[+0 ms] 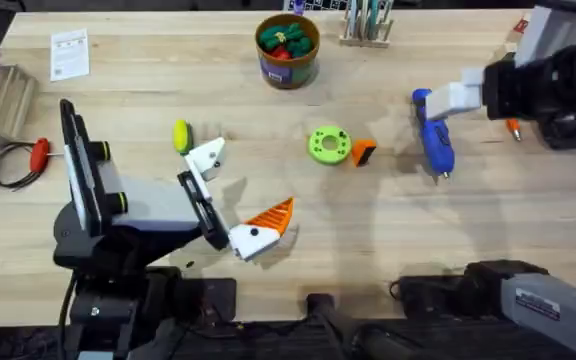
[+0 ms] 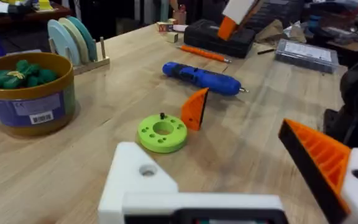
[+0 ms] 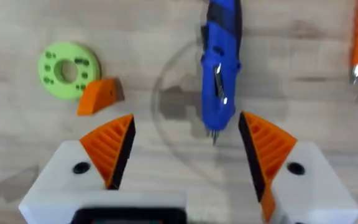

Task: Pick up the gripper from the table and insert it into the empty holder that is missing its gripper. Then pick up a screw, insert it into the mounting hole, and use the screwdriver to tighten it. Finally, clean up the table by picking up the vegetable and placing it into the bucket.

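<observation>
Overhead, the gripper [image 1: 364,152] lies loose on the desk [image 1: 388,250] beside the green disc [image 1: 329,144], bare wood around it. From the left wrist, the holder [image 2: 143,180] lacks its finger. From the right wrist, the right gripper's [image 3: 185,146] jaws stand spread over the screwdriver [image 3: 219,68], empty.

1 screwdriver [image 1: 434,138], 1 bucket [image 1: 287,50]

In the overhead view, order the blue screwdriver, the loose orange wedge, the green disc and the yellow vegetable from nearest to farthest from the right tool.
1. Blue screwdriver, right beside the right tool.
2. Loose orange wedge, toward the middle.
3. Green disc, touching the wedge's far side.
4. Yellow vegetable, far across on the left.
</observation>
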